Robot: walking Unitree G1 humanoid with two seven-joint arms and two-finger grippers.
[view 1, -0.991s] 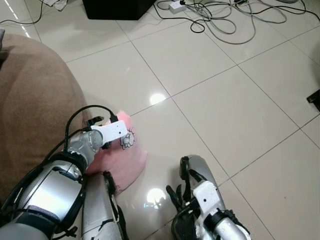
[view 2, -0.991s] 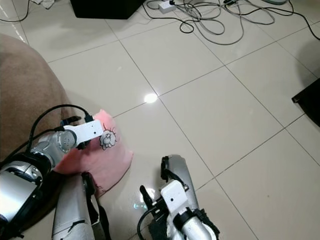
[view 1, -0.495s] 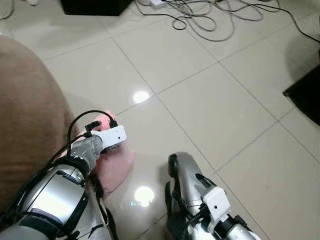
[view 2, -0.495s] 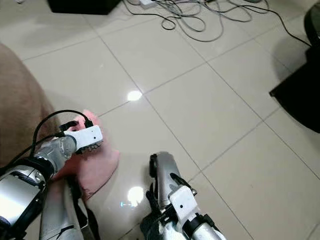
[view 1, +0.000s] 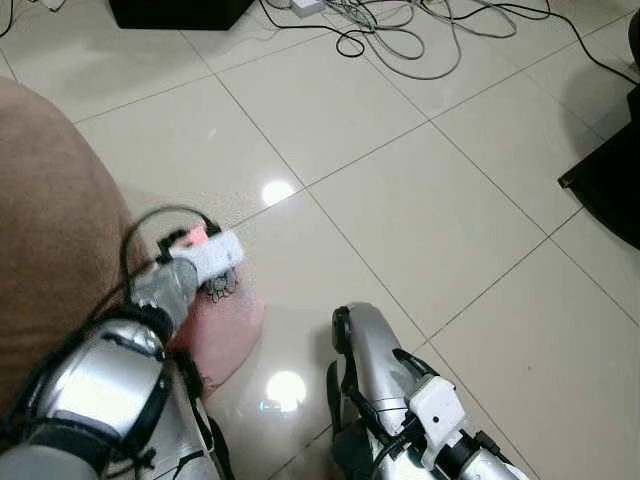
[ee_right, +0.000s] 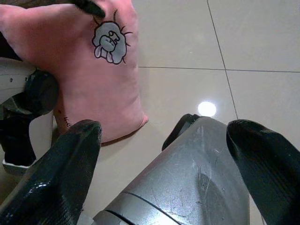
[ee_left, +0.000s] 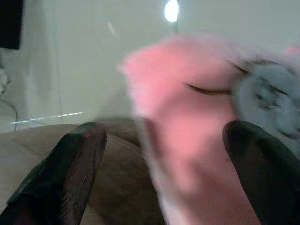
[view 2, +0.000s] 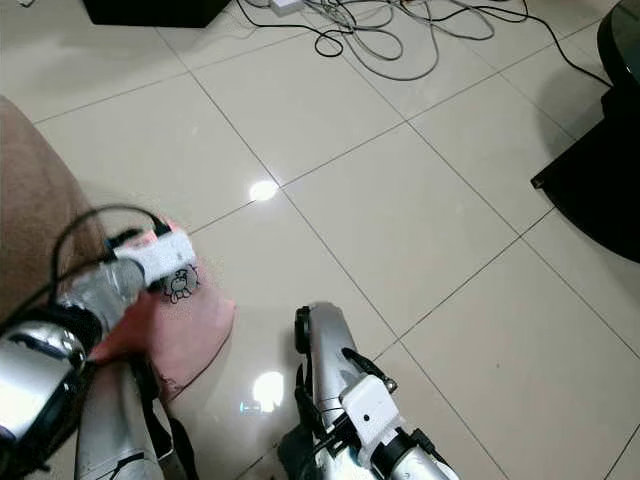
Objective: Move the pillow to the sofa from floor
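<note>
A pink pillow [view 1: 225, 325] with a grey cartoon print lies on the tiled floor beside the brown sofa [view 1: 50, 230]. My left arm reaches down over its far end, its white wrist camera [view 1: 207, 257] just above the print. In the blurred left wrist view the left gripper [ee_left: 173, 159] is open, one black finger [ee_left: 77, 164] on each side of a pillow corner [ee_left: 187, 108]. My right gripper [ee_right: 164, 154] hangs open low on the right, over my own silver leg [view 1: 370, 360]. The right wrist view shows the pillow [ee_right: 101, 79] beside that leg.
A tangle of cables [view 1: 400, 30] and a black box [view 1: 180, 10] lie at the far edge of the floor. A dark piece of furniture [view 1: 610, 190] stands on the right. Bare tiles [view 1: 400, 200] stretch ahead between them.
My left arm is blurred and its wrist has shifted a little toward the sofa over the pillow; the cartoon print shows again. The camera has turned slightly. The right arm has barely moved.
</note>
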